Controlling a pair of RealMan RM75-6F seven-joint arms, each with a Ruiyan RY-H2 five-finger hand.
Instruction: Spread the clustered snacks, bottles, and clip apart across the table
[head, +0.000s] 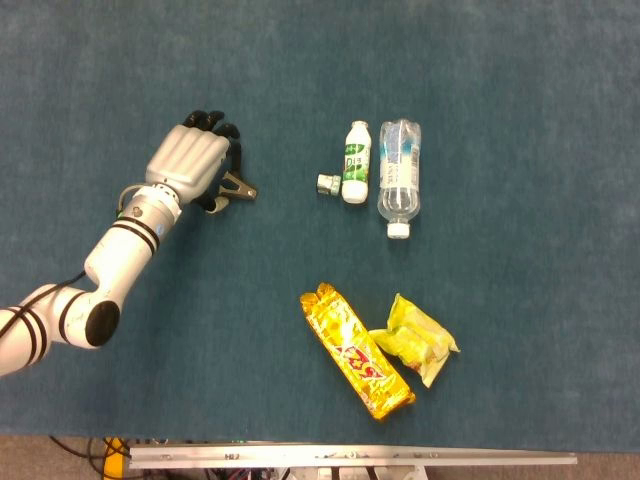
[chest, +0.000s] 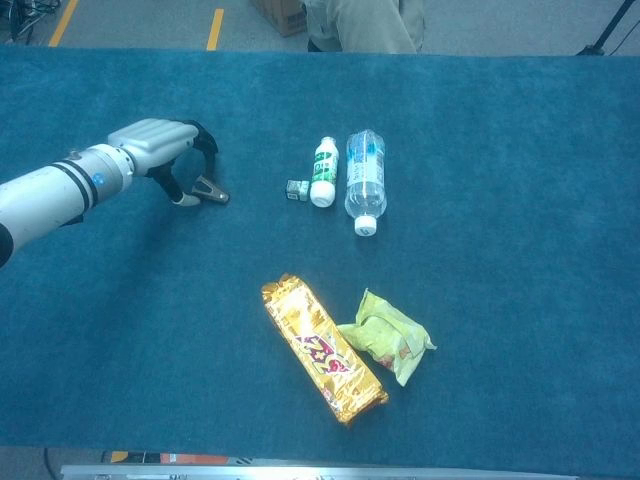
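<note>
While the two bottles and the snack packs lie toward the middle of the blue desk (head: 520, 120), the robot's left hand (head: 188, 166) sits over the clip (head: 238, 188) at the left of the scene. Its fingers (head: 222, 128) curl downward around the clip's near end, but neither view shows plainly whether they pinch it or merely rest against it. The clip's free end points right, toward the bottles, its long axis running roughly left to right, and it lies well apart from them.

A white bottle (head: 356, 162) and a clear bottle (head: 399, 176) lie side by side, just beside each other, the clear one's cap toward the robot and the white one's away, with a small grey object (head: 326, 182) touching or nearly touching the white one. Nearer the robot, a long yellow snack pack (head: 356, 350) lies at a slant, and a crumpled green-yellow packet (head: 420, 340) touches its right side.

The right hand appears in neither view. By the look of it, the left hand is the nearer one to any remaining work on the clip; the bottles and snacks, still paired closely, seem yet to be separated.
</note>
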